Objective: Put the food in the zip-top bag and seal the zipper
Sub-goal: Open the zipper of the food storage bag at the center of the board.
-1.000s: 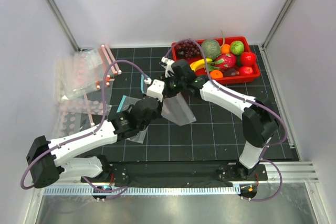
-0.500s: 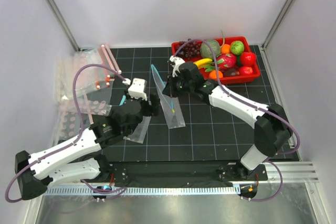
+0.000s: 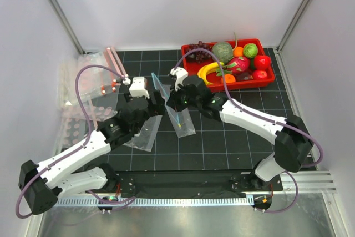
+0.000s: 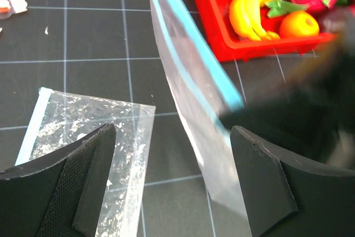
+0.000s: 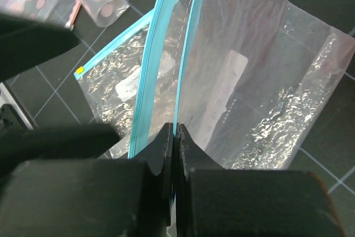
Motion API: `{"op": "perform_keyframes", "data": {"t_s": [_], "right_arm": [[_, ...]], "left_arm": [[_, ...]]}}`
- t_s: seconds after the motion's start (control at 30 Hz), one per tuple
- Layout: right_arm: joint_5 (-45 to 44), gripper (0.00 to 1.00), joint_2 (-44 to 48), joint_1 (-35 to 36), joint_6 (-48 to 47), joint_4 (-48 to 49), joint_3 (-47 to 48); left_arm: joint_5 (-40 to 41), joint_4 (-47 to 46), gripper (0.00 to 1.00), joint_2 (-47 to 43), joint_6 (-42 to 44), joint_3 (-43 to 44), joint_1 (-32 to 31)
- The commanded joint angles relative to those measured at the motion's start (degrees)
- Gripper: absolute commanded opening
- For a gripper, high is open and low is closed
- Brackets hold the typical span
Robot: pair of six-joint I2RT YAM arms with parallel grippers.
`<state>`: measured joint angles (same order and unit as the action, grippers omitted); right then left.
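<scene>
The zip-top bag (image 3: 182,121) hangs upright over the mat, held by its top. My right gripper (image 3: 175,102) is shut on one lip of the teal zipper (image 5: 187,43); the other lip (image 5: 148,65) stands apart to the left, so the mouth gapes. My left gripper (image 4: 175,176) is open, and the bag (image 4: 191,98) hangs just beyond its fingertips, close to the right finger (image 4: 260,187). I cannot tell whether it touches. The food lies in the red tray (image 3: 266,82): green melon (image 3: 223,51), banana (image 3: 208,71) and a small red fruit (image 3: 262,62).
A second clear bag (image 3: 140,134) lies flat on the mat under my left gripper. Clear bags with pink-red strips (image 3: 91,76) are piled at the far left. The tray also holds grapes (image 3: 197,45), a dragon fruit (image 3: 239,65) and other toy fruits.
My left gripper has opened, let go of the bag and swung left. The right gripper has shut on the zipper lip and now holds the bag alone, more upright.
</scene>
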<state>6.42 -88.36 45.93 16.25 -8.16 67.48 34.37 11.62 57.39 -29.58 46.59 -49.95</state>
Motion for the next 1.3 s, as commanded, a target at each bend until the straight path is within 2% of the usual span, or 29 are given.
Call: {"op": "perform_keyframes", "data": {"t_s": [0.0,0.07,0.13,0.23,0.27,0.33,0.5,0.53,0.63,0.7,0.73,0.77,0.8,0.9,0.93,0.97,1.1,1.2,1.27], "right_arm": [[-5.9,0.01,3.2,4.6,-5.0,3.9,-0.2],[-8.7,0.01,3.1,5.9,-6.2,3.9,-0.1],[-9.8,0.01,3.0,7.0,-6.5,4.1,0.0],[-10.2,0.01,2.9,7.0,-6.1,4.7,-0.3],[-10.4,0.01,2.8,7.0,-6.1,4.8,-0.3],[-10.5,0.01,2.8,7.0,-6.0,4.9,-0.3],[-10.2,0.01,3.5,7.1,-5.5,6.5,-1.4],[-10.5,0.02,3.6,7.2,-5.4,6.5,-1.4],[-13.0,0.27,4.1,7.1,-5.1,6.3,-1.7],[-15.4,0.41,4.3,7.1,-4.8,6.2,-1.8],[-16.0,0.4,4.3,7.1,-4.9,6.1,-1.8],[-16.3,0.38,4.3,7.1,-5.0,5.6,-1.8],[-17.0,0.28,4.3,7.1,-5.0,5.5,-1.7],[-17.8,0.12,4.2,7.1,-4.9,4.8,-1.4],[-18.6,0.03,4.2,7.1,-4.9,4.6,-1.4],[-19.3,0.01,4.2,7.1,-4.7,4.5,-1.2],[-18.2,0.01,4.9,7.1,-3.7,6.0,-2.1],[-8.7,0.01,5.3,7.1,-2.5,9.4,-2.9],[-2.2,0.01,4.9,7.1,-0.5,10.6,-2.6]], "left_arm": [[-6.7,-0.8,0.88,-0.2,-5.0,-0.8,4.9],[-10.6,-1.2,0.87,-0.6,-6.5,-1.4,7.9],[-12.8,-2.5,0.82,-0.9,-7.0,-2.6,9.2],[-13.3,-2.7,0.7,-0.9,-7.8,-2.9,9.8],[-13.3,-2.7,0.63,-0.8,-7.8,-2.9,9.9],[-13.5,-2.9,0.57,-0.5,-8.0,-3.1,9.9],[-14.7,-2.7,0.27,1.8,-7.9,-2.5,10.1],[-14.9,-2.5,0.16,1.9,-7.8,-1.9,10.1],[-16.0,-1.9,0.0,1.9,-6.5,-1.6,10.1],[-16.4,-1.9,0.01,1.4,-6.1,-1.7,10.1],[-17.3,-1.9,0.0,1.2,-5.8,-1.7,10.1],[-17.9,-1.9,0.0,1.1,-5.7,-1.4,10.1],[-18.7,-1.8,0.01,1.0,-5.7,-1.2,10.1],[-20.9,-1.4,0.0,1.3,-5.0,0.2,10.1],[-21.0,-0.6,0.0,1.4,-4.8,0.9,10.1],[-20.9,1.4,0.01,1.9,-3.9,1.7,10.1],[-15.6,11.2,0.0,2.9,-2.4,9.4,9.7],[-10.2,17.7,0.0,0.9,-1.8,15.3,6.5],[-4.9,21.7,0.0,-0.3,-1.4,18.9,2.2]]}}
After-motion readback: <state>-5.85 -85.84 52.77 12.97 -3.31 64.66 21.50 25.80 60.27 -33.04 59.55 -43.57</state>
